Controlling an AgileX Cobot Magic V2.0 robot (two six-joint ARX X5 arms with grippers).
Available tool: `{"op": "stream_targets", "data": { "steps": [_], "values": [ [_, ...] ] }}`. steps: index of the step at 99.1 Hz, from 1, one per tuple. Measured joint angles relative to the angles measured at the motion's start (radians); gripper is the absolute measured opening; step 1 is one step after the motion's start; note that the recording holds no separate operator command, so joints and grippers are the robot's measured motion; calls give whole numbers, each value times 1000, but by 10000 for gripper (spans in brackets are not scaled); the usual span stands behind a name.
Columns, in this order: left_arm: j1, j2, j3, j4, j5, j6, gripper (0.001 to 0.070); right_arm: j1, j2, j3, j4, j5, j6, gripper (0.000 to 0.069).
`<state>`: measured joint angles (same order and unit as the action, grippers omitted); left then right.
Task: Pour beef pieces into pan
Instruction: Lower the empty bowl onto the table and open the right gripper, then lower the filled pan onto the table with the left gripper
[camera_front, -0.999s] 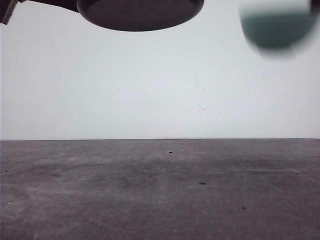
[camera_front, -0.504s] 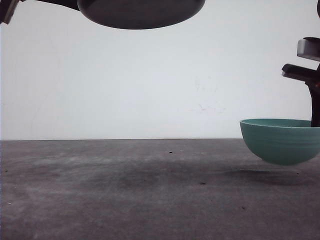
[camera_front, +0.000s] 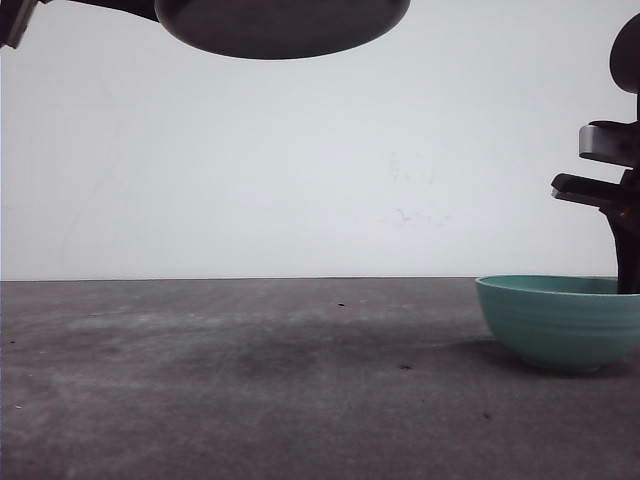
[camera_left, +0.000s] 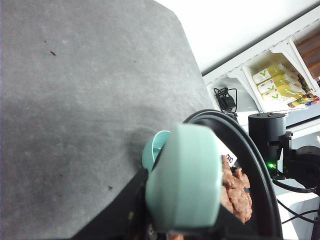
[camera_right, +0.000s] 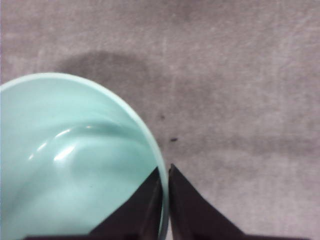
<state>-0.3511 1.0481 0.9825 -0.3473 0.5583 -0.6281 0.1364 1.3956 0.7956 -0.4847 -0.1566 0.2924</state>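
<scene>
The teal bowl (camera_front: 560, 320) has come down onto the bench's right edge, empty, the right gripper (camera_right: 165, 200) still pinching its rim. Beef pieces (camera_left: 235, 190) sit in the pan (camera_front: 282, 25) held aloft by the left gripper (camera_left: 165, 220) clamped on its handle: the pour looks done.

Black pan (camera_front: 282, 25) at the upper left of the front frame, its handle (camera_left: 184, 181) mint green; reddish-brown beef pieces (camera_left: 235, 189) inside; teal bowl (camera_front: 560, 320) with faint ribbing at lower right; mottled dark grey worktop (camera_front: 250, 380); plain white wall (camera_front: 300, 170) behind

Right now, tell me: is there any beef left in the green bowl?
No. The right wrist view shows the green bowl bare and glossy inside, while the beef sits in the pan.
</scene>
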Motion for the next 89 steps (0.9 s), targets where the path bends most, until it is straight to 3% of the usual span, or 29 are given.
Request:
{"op": "stream_targets", "data": {
  "steps": [8, 19, 27, 38, 48, 54, 58, 66, 71, 78, 89],
  "values": [
    [0, 0, 0, 0, 0, 0, 55, 2, 0, 0, 4, -2, 0, 119],
    [0, 0, 0, 0, -2, 0, 55, 2, 0, 0, 3, -8, 0, 330],
    [0, 0, 0, 0, -6, 0, 55, 2, -7, 2, 2, -23, 0, 444],
    [0, 0, 0, -1, -42, 8, 55, 2, -64, 39, -32, -25, 0, 531],
    [0, 16, 0, 0, -82, 12, 55, 2, -146, 135, -82, -25, 0, 552],
    [0, 42, 0, 2, -91, 15, 55, 2, -201, 209, -125, -26, -1, 519],
    [0, 66, 0, 3, -92, 20, 55, 3, -237, 261, -163, -28, -3, 436],
    [0, 123, 0, 8, -92, 34, 55, 17, -310, 364, -238, -47, -26, 187],
    [0, 161, 0, 9, -92, 37, 55, 35, -355, 414, -260, -53, -36, 95],
    [0, 222, 0, 33, -93, 42, 55, 68, -418, 473, -275, -58, -46, 40],
    [-5, 304, 0, 106, -100, 68, 55, 109, -524, 506, -288, -60, -52, 16]
  ]
}}
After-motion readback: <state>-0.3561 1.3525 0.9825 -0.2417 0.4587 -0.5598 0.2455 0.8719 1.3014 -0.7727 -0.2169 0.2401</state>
